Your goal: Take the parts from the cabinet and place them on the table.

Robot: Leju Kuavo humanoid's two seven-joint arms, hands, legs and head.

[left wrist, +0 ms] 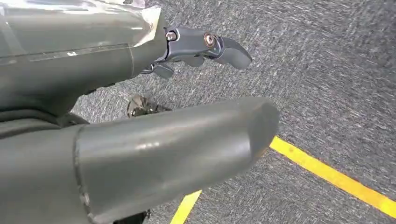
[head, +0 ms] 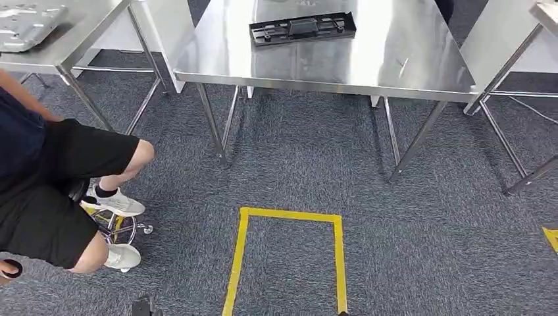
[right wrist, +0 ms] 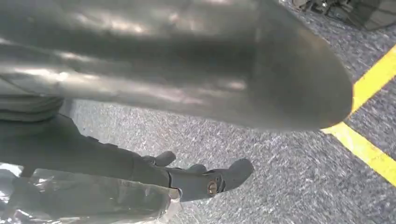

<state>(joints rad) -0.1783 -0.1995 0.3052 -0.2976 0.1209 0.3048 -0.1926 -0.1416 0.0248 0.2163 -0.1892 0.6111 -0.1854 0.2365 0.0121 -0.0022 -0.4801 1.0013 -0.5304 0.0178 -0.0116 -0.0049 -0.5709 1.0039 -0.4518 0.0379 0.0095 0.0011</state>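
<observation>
Part: black part [head: 302,29] lies flat on the steel desk [head: 395,59], long axis crosswise.
Left hand [left wrist: 140,93]: hangs over carpet, fingers apart, holding nothing.
Right hand [right wrist: 154,140]: likewise empty, fingers spread.
Relation: the part lies well ahead of both hands, neither clearly nearer.

Table top [head: 395,52] seen mostly bare w/ black part [head: 303,28] at far centre; approach over carpet [head: 309,164] unobstructed ahead, seated person [head: 59,191] noted at left.
</observation>
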